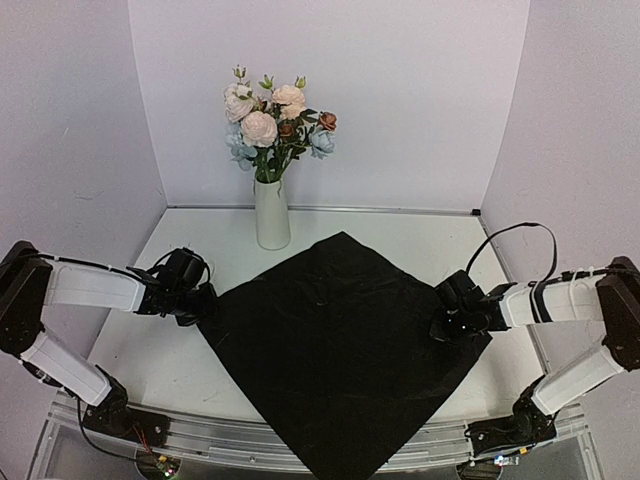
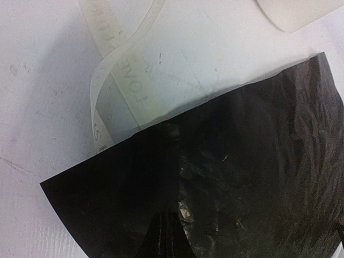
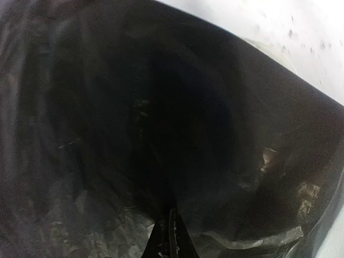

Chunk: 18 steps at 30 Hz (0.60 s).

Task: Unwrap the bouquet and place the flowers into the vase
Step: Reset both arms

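Black sheet (image 1: 340, 340) lies spread on the table (image 1: 150, 350), your left pincer (image 2: 169, 215) and right pincer (image 3: 171, 212) each clamped on a side corner. Flowers (image 1: 270, 120) already stand in the vase (image 1: 271, 212); next, probably lift the sheet clear together.

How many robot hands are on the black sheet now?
2. The left hand pinches the sheet near its left corner; the right hand pinches it near its right corner. No other hand is in view.

Vase (image 1: 272, 215) obstacle rear ctr, behind sheet (image 1: 340, 350)
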### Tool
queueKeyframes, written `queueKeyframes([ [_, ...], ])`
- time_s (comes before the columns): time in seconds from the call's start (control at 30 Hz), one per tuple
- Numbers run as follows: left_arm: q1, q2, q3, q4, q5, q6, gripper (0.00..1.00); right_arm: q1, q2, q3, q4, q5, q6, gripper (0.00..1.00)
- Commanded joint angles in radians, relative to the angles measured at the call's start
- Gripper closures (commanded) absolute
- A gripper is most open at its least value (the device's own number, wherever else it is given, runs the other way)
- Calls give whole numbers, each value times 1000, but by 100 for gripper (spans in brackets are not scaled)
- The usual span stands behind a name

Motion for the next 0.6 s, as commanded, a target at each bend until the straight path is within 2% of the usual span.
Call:
queueKeyframes([
  [0.0,-1,65,20,55,-13,-20,100,-19,85,68,-32,32,1,100],
  [0.23,14,222,55,102,-60,-50,100,-80,248,194,21,-22,-68,100],
  [0.4,96,336,130,125,-53,12,100,-131,333,312,33,-13,-123,100],
  [0.57,135,292,176,125,-79,61,100,-153,262,357,52,1,-223,100],
])
